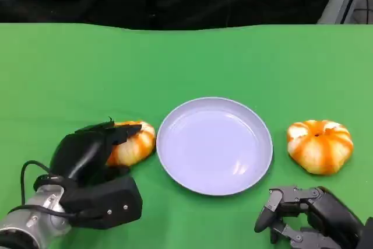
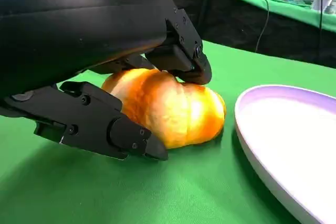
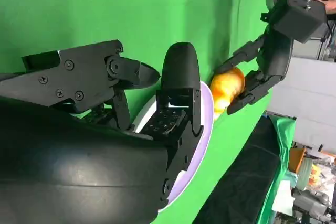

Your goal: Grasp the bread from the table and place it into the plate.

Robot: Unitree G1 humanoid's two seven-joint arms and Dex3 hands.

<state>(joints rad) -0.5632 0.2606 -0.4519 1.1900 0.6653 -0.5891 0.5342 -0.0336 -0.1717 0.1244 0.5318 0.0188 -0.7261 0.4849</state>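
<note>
The left hand (image 1: 96,155) cups the bread (image 1: 133,143) at the plate's (image 1: 175,176) nine o'clock, fingers (image 2: 181,56) touching; it should squeeze evenly, then lift.

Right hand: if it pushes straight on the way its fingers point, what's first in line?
Probably the plate. In the right wrist view the right hand has its fingers reaching toward the plate's rim, with the left hand and its bread beyond. Depth is unclear, so it could pass above the rim.

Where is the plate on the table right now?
In the head view, the plate sits mid-table between two breads: one at its left under the left hand, one at its right.
</note>
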